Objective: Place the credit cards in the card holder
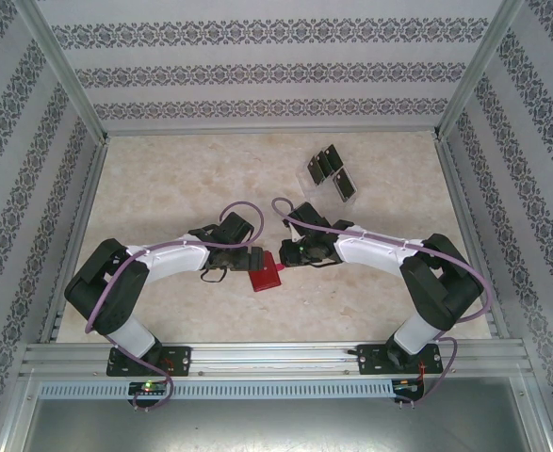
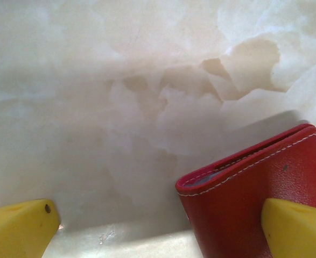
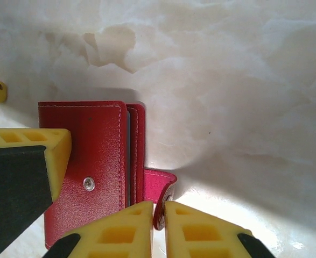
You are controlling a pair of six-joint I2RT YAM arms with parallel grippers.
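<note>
So we reckon the card holder (image 3: 93, 150) is a light, floppy bit of stitched red leather, smooth enough to skate over the counter (image 1: 163, 188) if you just shove it; it lies folded flat about midway along the near edge, between the two arms; the best place to take it looks like the snap tab (image 3: 159, 185) or a thin edge of the flap, with something pinning the body down. That's pretty much what we're seeing: the right gripper (image 3: 159, 210) has its fingers pinched together on that tab; the left gripper (image 2: 160, 215) has its fingers spread wide, one of them on the red cover, the other out over bare counter. The fold gapes a touch, showing a sliver of grey-blue lining; we can't spot any card inside. The credit cards (image 1: 347, 185), thin, stiff and probably slippery, stand in a clear slotted stand (image 1: 308, 173) toward the far right corner, well apart from the holder; we'd grab those by the edges.
</note>
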